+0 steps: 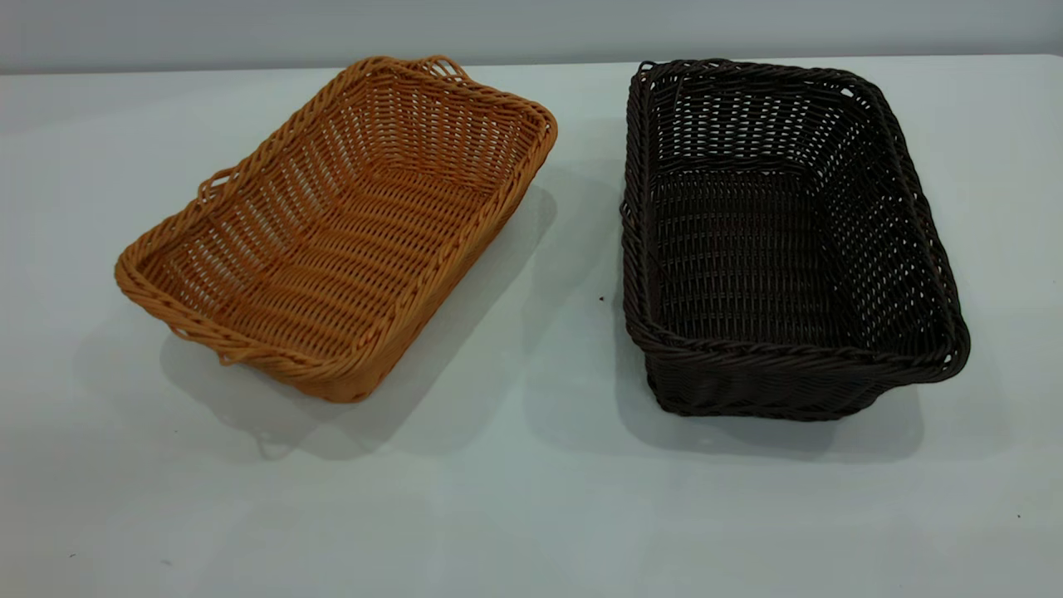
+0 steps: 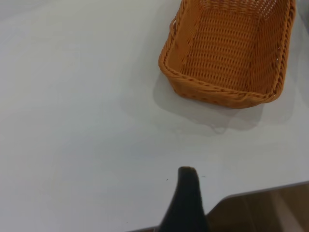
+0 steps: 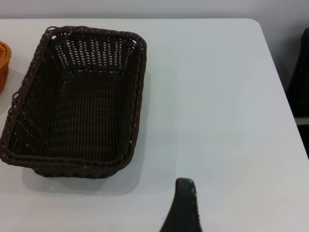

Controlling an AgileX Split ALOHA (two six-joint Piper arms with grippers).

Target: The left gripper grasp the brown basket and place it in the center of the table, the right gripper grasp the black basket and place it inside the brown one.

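Brown basket (image 1: 336,228) sits left of tabletop (image 1: 531,498) centre, skewed; black basket (image 1: 785,241) at right, well apart. Neither touched yet. Braided rim of brown basket best gripped first, at near short side, basket then set square in centre. Only one fingertip each of left claw (image 2: 186,200) and right claw (image 3: 183,205) seen; opening cannot be told.

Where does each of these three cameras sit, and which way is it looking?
Exterior view: outside the rig, above, facing orange-tan woven wicker basket and dark brown-black woven wicker basket; no arm shows.
Left wrist view: on left arm, facing tan basket; one left claw fingertip shows.
Right wrist view: facing dark basket; one right claw fingertip shows.
Shared: white table.
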